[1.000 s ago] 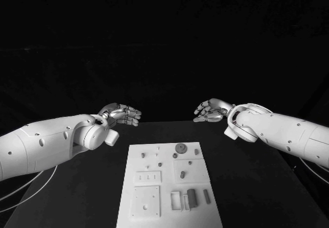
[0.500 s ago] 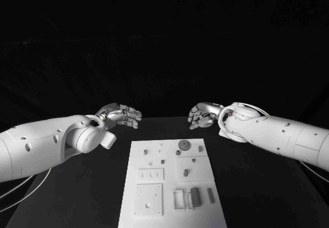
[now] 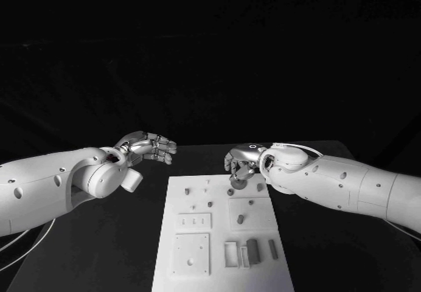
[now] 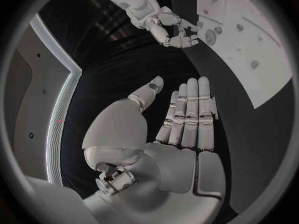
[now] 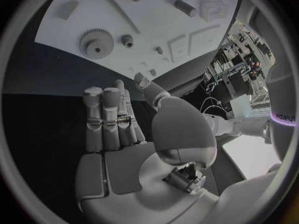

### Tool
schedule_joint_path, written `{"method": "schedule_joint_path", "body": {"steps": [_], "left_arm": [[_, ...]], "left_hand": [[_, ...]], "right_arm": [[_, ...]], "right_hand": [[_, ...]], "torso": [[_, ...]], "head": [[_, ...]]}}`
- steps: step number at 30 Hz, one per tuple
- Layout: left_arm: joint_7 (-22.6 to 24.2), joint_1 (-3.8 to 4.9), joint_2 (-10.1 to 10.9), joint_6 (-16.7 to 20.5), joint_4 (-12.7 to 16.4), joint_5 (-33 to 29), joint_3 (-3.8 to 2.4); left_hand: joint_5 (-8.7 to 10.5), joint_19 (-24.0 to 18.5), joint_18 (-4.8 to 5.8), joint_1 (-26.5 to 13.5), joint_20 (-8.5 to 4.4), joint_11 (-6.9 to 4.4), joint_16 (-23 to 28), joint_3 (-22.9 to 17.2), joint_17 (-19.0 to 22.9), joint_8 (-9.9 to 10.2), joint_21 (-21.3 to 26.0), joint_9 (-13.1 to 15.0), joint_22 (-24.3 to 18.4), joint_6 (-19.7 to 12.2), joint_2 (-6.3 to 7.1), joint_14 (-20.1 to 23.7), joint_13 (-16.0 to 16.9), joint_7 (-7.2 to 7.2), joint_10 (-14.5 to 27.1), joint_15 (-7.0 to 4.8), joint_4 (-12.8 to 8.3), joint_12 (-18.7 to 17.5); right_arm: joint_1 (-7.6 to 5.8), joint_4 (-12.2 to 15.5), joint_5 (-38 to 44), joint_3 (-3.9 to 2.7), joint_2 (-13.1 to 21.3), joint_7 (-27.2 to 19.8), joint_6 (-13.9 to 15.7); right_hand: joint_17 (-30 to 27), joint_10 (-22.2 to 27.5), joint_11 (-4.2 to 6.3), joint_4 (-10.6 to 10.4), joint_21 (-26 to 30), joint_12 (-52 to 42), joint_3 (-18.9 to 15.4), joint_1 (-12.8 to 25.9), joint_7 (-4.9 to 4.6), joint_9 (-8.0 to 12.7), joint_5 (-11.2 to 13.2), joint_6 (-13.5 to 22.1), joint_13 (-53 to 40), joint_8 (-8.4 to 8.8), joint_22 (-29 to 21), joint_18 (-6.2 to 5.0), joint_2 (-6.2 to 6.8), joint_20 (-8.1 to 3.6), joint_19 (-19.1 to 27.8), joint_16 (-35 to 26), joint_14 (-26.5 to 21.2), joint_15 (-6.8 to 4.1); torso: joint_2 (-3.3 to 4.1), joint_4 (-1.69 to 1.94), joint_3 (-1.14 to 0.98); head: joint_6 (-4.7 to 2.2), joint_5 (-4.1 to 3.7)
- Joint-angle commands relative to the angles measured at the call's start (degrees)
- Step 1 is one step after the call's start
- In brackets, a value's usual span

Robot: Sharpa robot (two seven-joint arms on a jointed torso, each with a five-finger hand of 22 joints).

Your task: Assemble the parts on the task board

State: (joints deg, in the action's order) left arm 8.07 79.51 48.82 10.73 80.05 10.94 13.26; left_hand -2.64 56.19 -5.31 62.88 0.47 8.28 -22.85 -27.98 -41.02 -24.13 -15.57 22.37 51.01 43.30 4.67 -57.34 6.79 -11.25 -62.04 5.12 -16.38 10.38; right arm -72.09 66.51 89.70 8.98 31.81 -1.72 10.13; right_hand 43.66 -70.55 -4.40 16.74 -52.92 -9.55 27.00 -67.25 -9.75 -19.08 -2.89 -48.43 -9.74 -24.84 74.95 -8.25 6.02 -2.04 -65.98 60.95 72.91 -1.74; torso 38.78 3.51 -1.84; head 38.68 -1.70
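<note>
The white task board (image 3: 198,243) lies lengthwise in the middle of the black table. A large gear (image 5: 94,42) and a small gear (image 5: 127,40) sit near its far edge, with small pegs (image 3: 186,191) beside them. Dark bars (image 3: 252,250) lie in slots at the near right. My right hand (image 3: 240,164) hovers over the board's far edge, just above the large gear (image 3: 236,181), fingers partly curled and holding nothing (image 5: 112,119). My left hand (image 3: 149,148) hangs left of the board's far corner, fingers straight and empty (image 4: 184,119). The right hand (image 4: 171,27) and the board (image 4: 249,40) also appear in the left wrist view.
Bare black table (image 3: 105,243) lies on both sides of the board. A square plate and a plate with slots (image 3: 193,222) sit on the board's near left half. Both white forearms stretch over the table's sides.
My right hand has swung leftward and down from beyond the table's far right to the board's far edge, over the large gear. The left hand has hardly shifted.
</note>
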Motion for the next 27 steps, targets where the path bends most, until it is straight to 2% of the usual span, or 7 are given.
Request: {"method": "schedule_joint_path", "body": {"steps": [1,7,11,14,17,23,27], "left_arm": [[-0.04,0.12,-0.14,-0.28,0.21,0.24,-0.06],[-0.18,0.12,-0.1,-0.21,0.26,0.24,-0.06],[-0.27,0.13,0.03,-0.22,0.31,0.23,-0.06],[-0.39,0.14,0.18,-0.14,0.48,0.23,-0.06],[-0.37,0.15,0.08,-0.13,0.4,0.23,-0.06],[-0.86,0.15,-0.05,0.39,0.4,0.23,-0.06],[-1.01,0.15,-0.11,0.52,0.18,0.23,-0.05]], "left_hand": [[-0.2,-0.31,-0.34,0.16,-0.06,0.14,0.21,0.13,-0.11,0.24,0.23,-0.08,0.02,0.27,0.42,0.21,-0.06,-0.1,-0.19,0.16,0.14,-0.41],[-0.2,-0.39,-0.24,0.14,-0.1,0.15,0.36,0.1,-0.16,0.31,0.31,-0.11,0.02,0.3,0.41,0.28,-0.07,-0.1,-0.23,0.22,0.16,-0.54],[-0.2,-0.42,-0.16,0.05,-0.13,0.17,0.43,0.12,-0.21,0.36,0.35,-0.13,0.02,0.32,0.39,0.3,-0.07,-0.12,-0.25,0.25,0.21,-0.63],[-0.2,-0.43,-0.12,0.0,-0.15,0.18,0.49,0.12,-0.24,0.4,0.38,-0.15,0.03,0.32,0.4,0.31,-0.08,-0.12,-0.26,0.26,0.23,-0.7],[-0.2,-0.45,-0.09,-0.01,-0.19,0.2,0.54,0.13,-0.28,0.46,0.41,-0.18,0.04,0.28,0.44,0.32,-0.09,-0.14,-0.24,0.27,0.22,-0.78],[-0.2,-0.44,-0.03,-0.09,-0.23,0.22,0.61,0.12,-0.34,0.54,0.43,-0.21,0.05,0.27,0.4,0.31,-0.1,-0.16,-0.25,0.28,0.27,-0.88],[-0.2,-0.42,0.01,-0.09,-0.28,0.21,0.65,0.07,-0.4,0.57,0.45,-0.22,0.07,0.3,0.26,0.28,-0.09,-0.16,-0.31,0.27,0.31,-0.94]], "right_arm": [[0.48,1.16,5.97,-0.02,-0.11,3.51,-2.71],[0.96,2.51,8.55,0.08,0.11,4.83,-4.13],[1.35,2.49,9.69,0.15,0.15,5.37,-4.36],[1.65,2.26,10.1,0.24,-0.06,5.47,-4.49],[1.95,1.91,10.35,0.31,-0.36,5.65,-4.47],[2.03,2.13,10.81,0.33,0.09,6.41,-5.72],[2.03,2.13,11.3,0.35,0.01,6.69,-5.83]], "right_hand": [[-0.06,-0.16,0.0,-0.04,-0.31,-0.21,0.36,0.26,-0.09,-0.1,-0.06,-0.25,-0.21,0.27,1.35,-6.75,0.2,0.06,0.49,0.22,0.01,-0.22],[-0.11,-0.21,-0.01,-0.07,-0.73,-0.08,0.59,0.48,0.04,-0.33,-0.05,-0.65,-0.85,0.29,1.35,-6.75,0.24,0.08,0.69,0.4,0.07,-0.2],[-0.27,-1.75,0.58,-0.14,-1.0,-1.02,0.68,1.4,0.22,-0.64,-0.06,-0.92,-2.61,0.46,1.23,-6.75,0.71,0.17,1.01,0.4,-0.21,-0.75],[-0.41,-2.25,0.9,-0.14,-1.14,-1.68,0.97,1.69,0.38,-0.95,-0.07,-1.1,-4.55,0.64,1.16,-6.75,0.92,0.17,1.21,0.41,-0.43,-1.05],[-0.49,-2.3,1.11,-0.12,-1.33,-2.38,1.18,1.67,0.48,-1.28,-0.06,-1.04,-6.84,0.93,1.13,-6.75,0.99,0.13,1.25,0.56,-0.46,-1.25],[-0.75,-0.14,0.83,-0.22,-1.37,-2.22,1.33,2.55,0.21,-1.83,-0.05,-0.57,-10.54,1.69,0.99,-6.75,1.36,0.19,1.43,0.6,-0.76,-1.01],[-0.82,0.8,0.59,-0.27,-1.31,-1.65,1.34,3.06,0.04,-1.97,-0.05,-0.39,-11.04,1.91,0.96,-6.75,1.61,0.24,1.47,0.61,-0.85,-0.79]], "torso": [[0.84,0.38,-0.18],[1.51,0.82,-0.17],[1.92,1.08,-0.21],[2.17,1.15,-0.27],[2.33,1.16,-0.34],[2.84,1.32,-0.46],[3.1,1.51,-0.54]], "head": [[0.08,-0.04],[-0.07,-0.56],[-0.04,-0.76],[-0.82,-0.66],[-0.94,-0.49],[-0.55,-0.41],[-0.54,-0.43]]}}
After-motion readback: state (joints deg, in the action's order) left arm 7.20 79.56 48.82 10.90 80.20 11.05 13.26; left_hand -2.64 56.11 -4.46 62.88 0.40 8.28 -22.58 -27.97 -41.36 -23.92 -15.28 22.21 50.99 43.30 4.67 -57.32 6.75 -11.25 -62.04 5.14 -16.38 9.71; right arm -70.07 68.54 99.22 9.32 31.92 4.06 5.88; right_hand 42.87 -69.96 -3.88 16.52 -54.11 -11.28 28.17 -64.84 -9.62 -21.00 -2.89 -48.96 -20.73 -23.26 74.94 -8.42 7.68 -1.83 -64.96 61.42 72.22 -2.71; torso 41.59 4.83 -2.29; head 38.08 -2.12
